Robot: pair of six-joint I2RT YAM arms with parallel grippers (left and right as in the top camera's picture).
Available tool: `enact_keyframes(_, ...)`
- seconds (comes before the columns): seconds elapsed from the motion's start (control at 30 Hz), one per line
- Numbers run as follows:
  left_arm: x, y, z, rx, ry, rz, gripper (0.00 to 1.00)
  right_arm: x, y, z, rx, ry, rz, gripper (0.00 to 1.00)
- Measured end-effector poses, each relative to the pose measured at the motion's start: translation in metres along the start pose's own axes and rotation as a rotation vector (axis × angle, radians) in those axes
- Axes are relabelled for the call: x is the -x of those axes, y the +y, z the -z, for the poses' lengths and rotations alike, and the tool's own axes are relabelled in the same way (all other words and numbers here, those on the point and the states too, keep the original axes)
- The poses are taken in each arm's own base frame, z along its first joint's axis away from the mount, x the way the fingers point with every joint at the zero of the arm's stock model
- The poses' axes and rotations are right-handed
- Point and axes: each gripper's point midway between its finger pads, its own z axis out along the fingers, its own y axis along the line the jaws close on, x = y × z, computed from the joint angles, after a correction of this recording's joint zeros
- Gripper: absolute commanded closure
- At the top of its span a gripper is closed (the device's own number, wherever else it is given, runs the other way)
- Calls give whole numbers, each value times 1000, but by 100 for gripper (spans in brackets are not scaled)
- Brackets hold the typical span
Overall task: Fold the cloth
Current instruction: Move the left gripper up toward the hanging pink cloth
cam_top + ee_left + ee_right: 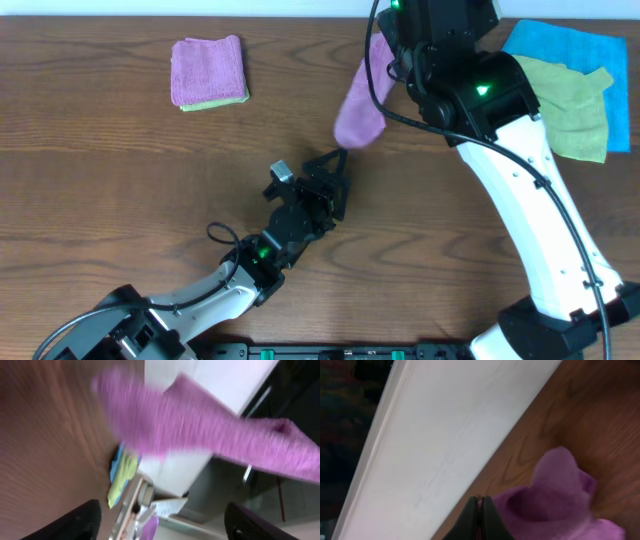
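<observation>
The purple-magenta cloth point(358, 108) hangs bunched in the air over the table's back middle. My right gripper point(480, 509) is shut on its upper edge; in the overhead view the arm hides these fingers. The cloth droops beside the fingers in the right wrist view point(555, 505). My left gripper point(334, 163) is open just below the cloth's lower end. In the left wrist view its fingers point(162, 512) stand wide apart and empty, with the cloth point(200, 430) blurred above them. The white tag is not visible.
A folded purple cloth on a folded yellow-green one point(208, 72) lies at the back left. A bright blue cloth point(570, 45) with a yellow-green cloth point(575, 105) on it lies at the back right. The right arm point(520, 190) spans the right side.
</observation>
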Motion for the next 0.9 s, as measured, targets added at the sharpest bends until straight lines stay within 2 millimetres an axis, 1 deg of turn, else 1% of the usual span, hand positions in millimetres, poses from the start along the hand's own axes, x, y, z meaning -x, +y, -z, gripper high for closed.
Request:
enact_keyframes(0.13,7,0,0,-1,-39,-3,24,-7,4,2,14,11,5,99)
enact_keyframes(0.27,7,0,0,-4,-43,-4,22,-15,9,5,31,27,11,99)
enact_keyframes(0.33,3,-4,-1,-9,-30,-2,21,-16,10,6,36,29,11,99)
enact_keyframes(0.47,-14,-16,-5,-34,13,4,21,-16,12,6,45,27,7,99)
enact_keyframes(0.57,-19,-12,-5,-18,25,-1,22,-16,14,6,50,26,4,99)
enact_keyframes(0.67,-12,1,-5,35,-12,-18,23,-19,14,6,54,43,5,99)
enact_keyframes(0.7,-9,3,-5,41,-30,-22,28,-20,15,7,56,53,5,99)
enact_keyframes(0.9,6,1,-4,23,-110,-30,29,-24,16,7,61,72,5,99)
